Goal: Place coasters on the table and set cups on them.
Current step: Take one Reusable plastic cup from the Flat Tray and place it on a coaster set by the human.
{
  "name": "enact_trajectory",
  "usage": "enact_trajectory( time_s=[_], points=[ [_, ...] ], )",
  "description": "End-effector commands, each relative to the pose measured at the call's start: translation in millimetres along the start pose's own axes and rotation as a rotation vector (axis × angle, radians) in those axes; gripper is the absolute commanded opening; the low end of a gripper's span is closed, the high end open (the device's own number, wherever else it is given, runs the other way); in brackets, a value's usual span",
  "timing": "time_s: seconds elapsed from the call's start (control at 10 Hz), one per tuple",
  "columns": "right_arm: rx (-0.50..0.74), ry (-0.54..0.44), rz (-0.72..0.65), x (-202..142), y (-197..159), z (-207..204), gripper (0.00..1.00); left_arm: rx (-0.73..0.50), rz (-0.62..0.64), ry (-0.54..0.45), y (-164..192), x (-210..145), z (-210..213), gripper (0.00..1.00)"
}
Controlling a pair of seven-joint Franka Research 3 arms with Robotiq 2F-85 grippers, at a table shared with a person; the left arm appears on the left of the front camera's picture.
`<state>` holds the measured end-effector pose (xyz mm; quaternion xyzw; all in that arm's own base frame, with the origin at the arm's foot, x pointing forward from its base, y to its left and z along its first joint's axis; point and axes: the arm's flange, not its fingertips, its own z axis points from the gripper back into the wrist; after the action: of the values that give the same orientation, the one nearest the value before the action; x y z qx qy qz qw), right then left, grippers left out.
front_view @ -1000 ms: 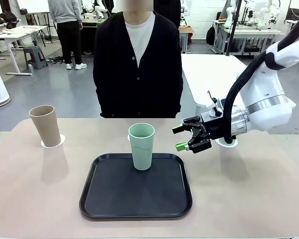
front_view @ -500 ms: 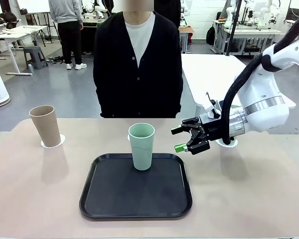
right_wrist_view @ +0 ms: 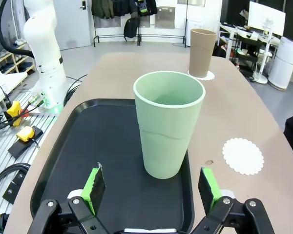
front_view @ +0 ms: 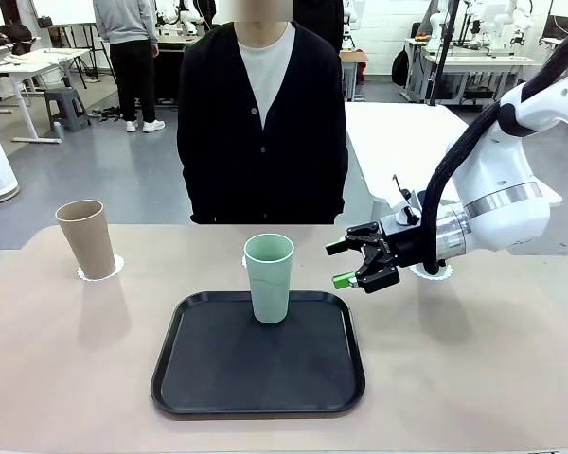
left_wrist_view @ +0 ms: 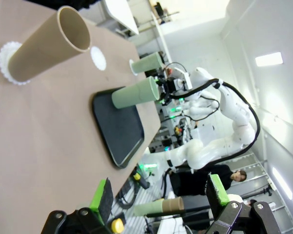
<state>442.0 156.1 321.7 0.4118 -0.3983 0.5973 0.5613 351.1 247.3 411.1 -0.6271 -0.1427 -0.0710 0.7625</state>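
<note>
Green is the cup [front_view: 269, 277] now being reached for. It stands upright at the far edge of the black tray [front_view: 257, 383], in the middle of the table [front_view: 66, 359]. The right gripper [front_view: 346, 264] is held just to its right, jaws wide open, nothing gripped. The brown cup [front_view: 86, 238] is already set on a coaster [front_view: 117, 268] at far left. A bare coaster [right_wrist_view: 242, 155] lies just behind the tray. The left gripper [left_wrist_view: 159, 197] is open too and holds nothing. Next, the jaws must be slid around the green cup, closed gently, and the cup lifted over to the bare coaster, it seems.
</note>
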Motion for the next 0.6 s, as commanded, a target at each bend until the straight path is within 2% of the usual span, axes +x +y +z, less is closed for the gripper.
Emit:
enact_trajectory(
  time_s=[0.0, 0.2, 0.5],
  points=[
    [-0.02, -0.105, 0.036, -10.6, -4.1, -13.0, 1.0, 0.003, -0.005, -0.007, -1.6, -0.1, 1.3, 1.0],
    [-0.058, -0.172, 0.02, -28.3, -15.0, -26.7, 1.0, 0.003, -0.005, -0.007, -1.6, -0.1, 1.3, 1.0],
    [-0.042, -0.16, 0.018, -40.1, -18.3, -50.4, 1.0, 0.003, -0.005, -0.007, -1.6, -0.1, 1.3, 1.0]
  ],
)
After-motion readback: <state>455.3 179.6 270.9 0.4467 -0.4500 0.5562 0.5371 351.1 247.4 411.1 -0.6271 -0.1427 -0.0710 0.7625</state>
